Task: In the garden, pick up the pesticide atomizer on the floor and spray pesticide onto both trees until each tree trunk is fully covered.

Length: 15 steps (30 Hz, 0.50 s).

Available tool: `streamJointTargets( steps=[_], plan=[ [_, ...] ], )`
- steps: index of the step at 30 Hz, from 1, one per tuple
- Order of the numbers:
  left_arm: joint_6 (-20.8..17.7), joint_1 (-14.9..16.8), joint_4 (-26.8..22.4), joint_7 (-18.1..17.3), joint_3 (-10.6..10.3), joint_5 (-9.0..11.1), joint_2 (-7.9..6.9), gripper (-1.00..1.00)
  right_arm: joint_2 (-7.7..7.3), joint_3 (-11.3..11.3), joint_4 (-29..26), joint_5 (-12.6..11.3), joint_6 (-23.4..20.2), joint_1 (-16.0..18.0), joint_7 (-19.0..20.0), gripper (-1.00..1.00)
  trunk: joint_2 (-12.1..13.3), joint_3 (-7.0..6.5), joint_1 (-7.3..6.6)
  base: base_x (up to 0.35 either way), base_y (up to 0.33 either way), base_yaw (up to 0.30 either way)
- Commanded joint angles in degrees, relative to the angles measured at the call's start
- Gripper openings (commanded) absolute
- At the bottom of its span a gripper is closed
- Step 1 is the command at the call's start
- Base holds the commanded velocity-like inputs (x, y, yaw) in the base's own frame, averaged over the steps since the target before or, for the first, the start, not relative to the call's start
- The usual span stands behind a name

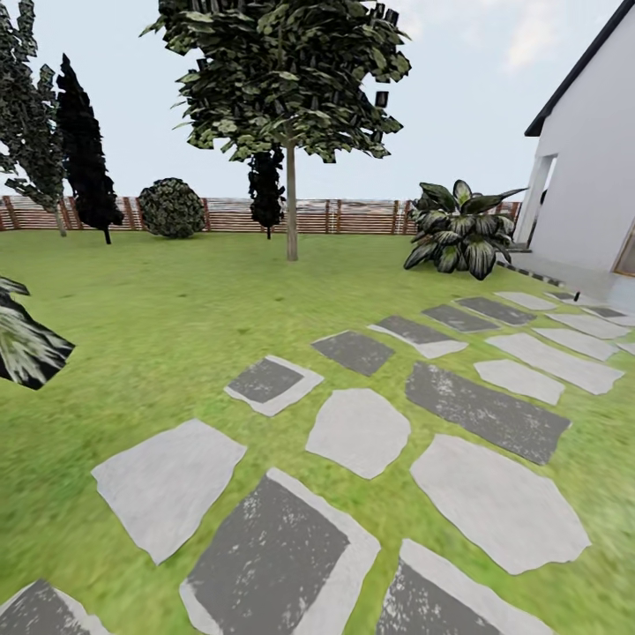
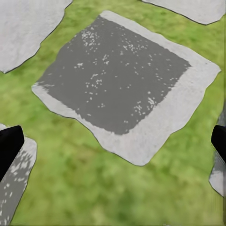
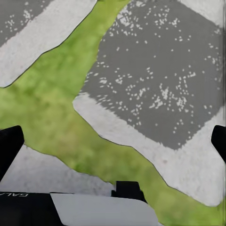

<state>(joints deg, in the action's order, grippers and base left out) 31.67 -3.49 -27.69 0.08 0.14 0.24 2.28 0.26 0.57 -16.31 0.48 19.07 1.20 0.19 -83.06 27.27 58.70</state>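
From the head view, the garden lawn (image 1: 159, 317) stretches back to a brown slatted fence (image 1: 353, 216), and one broadleaf tree (image 1: 287, 75) stands well back near the middle, its straight grey-brown tree trunk (image 1: 291, 207) rising bare from the grass. Dark columnar trees (image 1: 84, 145) and a round bush (image 1: 171, 208) line the fence on the left, a large-leaved plant (image 1: 459, 229) sits beside the white house wall (image 1: 586, 159) on the right, and a path of pale and dark stepping stones (image 1: 357, 432) runs across the foreground toward the house. In the left wrist view, the left gripper (image 2: 113, 143) hangs over a dark stepping stone with a pale border (image 2: 122, 77) set in grass; its black fingertips (image 2: 9, 143) sit at opposite edges of the picture, spread wide with nothing between them. In the right wrist view, the right gripper (image 3: 113, 141) is likewise spread wide and empty, its fingertips (image 3: 9, 143) at the picture's edges above a strip of grass (image 3: 56, 108) between speckled stones (image 3: 160, 80). The atomizer cannot be found in these pictures.
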Motion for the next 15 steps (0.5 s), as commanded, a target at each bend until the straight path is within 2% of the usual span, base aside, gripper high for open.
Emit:
streamJointTargets(
  steps=[1, 15],
  plan=[
    [0.06, -0.02, -0.09, 0.01, 0.02, 0.02, 0.01, 1.00, 0.00, 0.04, 0.05, 0.04, 0.18, 0.03, 0.01, 1.00, -0.02, 0.05, 0.03, 0.245, -0.185, 0.000],
    [0.05, -0.02, -0.18, 0.01, 0.03, 0.03, -0.08, 1.00, -0.33, 0.04, 0.05, 0.04, 0.26, 0.03, 0.02, 1.00, -0.02, 0.05, 0.03, 0.245, -0.185, 0.000]
  ],
)
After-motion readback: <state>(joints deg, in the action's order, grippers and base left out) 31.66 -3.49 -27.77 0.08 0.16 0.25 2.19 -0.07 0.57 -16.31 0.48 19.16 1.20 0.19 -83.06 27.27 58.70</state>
